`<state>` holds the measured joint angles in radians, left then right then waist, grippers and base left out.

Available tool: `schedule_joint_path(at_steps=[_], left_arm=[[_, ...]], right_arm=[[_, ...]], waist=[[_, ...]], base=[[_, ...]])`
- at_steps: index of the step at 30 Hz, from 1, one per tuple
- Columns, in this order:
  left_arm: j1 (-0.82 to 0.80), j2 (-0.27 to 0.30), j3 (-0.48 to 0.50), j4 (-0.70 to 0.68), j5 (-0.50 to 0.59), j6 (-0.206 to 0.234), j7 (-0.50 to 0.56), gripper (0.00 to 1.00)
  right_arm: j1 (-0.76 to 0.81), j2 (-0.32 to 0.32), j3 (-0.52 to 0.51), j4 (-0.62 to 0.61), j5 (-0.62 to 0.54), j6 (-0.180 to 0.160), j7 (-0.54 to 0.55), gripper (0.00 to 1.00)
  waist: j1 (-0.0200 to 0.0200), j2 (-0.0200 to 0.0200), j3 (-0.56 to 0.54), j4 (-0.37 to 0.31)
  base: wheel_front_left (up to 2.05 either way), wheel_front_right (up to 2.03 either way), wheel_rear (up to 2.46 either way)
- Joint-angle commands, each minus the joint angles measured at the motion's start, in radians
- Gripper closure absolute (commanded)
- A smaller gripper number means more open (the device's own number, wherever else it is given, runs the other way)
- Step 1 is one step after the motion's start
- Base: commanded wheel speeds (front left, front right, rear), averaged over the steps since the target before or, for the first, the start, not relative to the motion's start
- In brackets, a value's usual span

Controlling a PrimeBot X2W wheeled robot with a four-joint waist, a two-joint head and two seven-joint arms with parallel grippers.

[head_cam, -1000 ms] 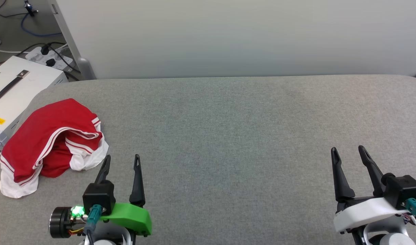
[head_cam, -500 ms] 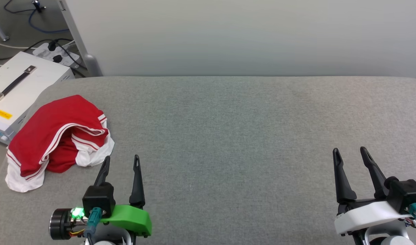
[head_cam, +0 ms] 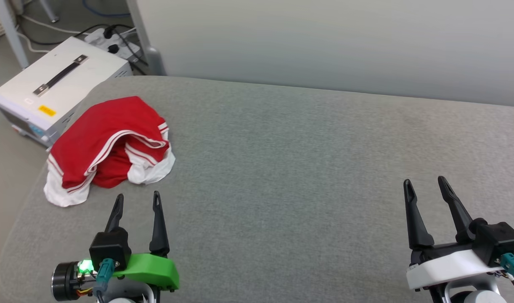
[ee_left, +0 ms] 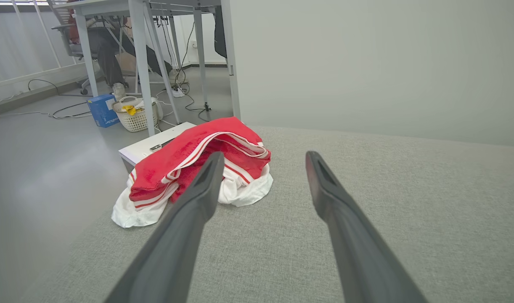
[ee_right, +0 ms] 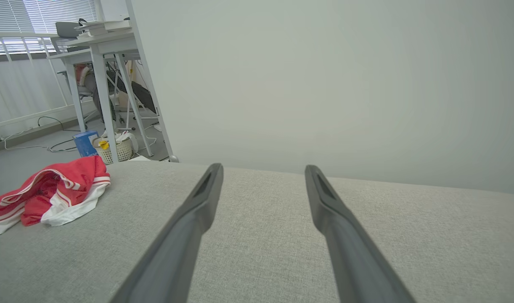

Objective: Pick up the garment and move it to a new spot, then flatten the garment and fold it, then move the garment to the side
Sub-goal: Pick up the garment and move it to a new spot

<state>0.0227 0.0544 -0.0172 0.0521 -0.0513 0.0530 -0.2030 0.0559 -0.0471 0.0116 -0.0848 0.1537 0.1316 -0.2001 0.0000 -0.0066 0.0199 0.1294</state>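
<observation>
**Garment not yet picked up; every step left to do**

The garment (head_cam: 109,147) lies crumpled in a heap on the table (head_cam: 282,168), at the corner just beside the white case (head_cam: 59,92) that stands off the table's edge. Nothing holds it or touches it. Judging from this, no step is done: the lift to a new spot, the flattening, the fold and the move aside all remain.

The heap's long axis runs roughly along the case's long side. One end reaches the table edge nearest the case, and the other end lies further along that side. It is bunched red side out, with white, stripe-trimmed cloth spilling out on the side away from the case. No print shows, and I cannot tell which end is the collar and which the hem.

The left end effector (head_cam: 138,197) hovers near the heap, on the side away from the case, fingers spread wide and empty. The right end effector (head_cam: 424,182) is also wide and empty, well apart from the case, over bare table.
</observation>
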Motion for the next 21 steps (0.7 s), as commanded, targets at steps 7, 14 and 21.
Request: schedule_joint_path(at_steps=[7,14,21], left_arm=[[-0.009,-0.004,0.017,0.013,-0.019,0.010,-0.021,0.00],[-0.005,-0.004,0.024,0.022,-0.033,0.017,-0.036,0.00],[-0.003,-0.004,0.036,0.028,-0.046,0.023,-0.051,0.00]], right_arm=[[-0.003,-0.003,0.022,-0.017,-0.018,-0.001,-0.025,0.00],[-0.002,-0.003,0.049,-0.027,-0.029,-0.001,-0.040,0.00],[-0.010,-0.003,0.063,-0.032,-0.029,-0.001,-0.054,0.00]], waist=[[0.0000,0.0056,0.023,0.124],[0.0000,0.0060,0.029,0.220],[0.0000,0.0064,0.038,0.296]], base=[[0.00,0.00,0.00],[0.00,0.00,0.00],[0.00,0.00,0.00]])
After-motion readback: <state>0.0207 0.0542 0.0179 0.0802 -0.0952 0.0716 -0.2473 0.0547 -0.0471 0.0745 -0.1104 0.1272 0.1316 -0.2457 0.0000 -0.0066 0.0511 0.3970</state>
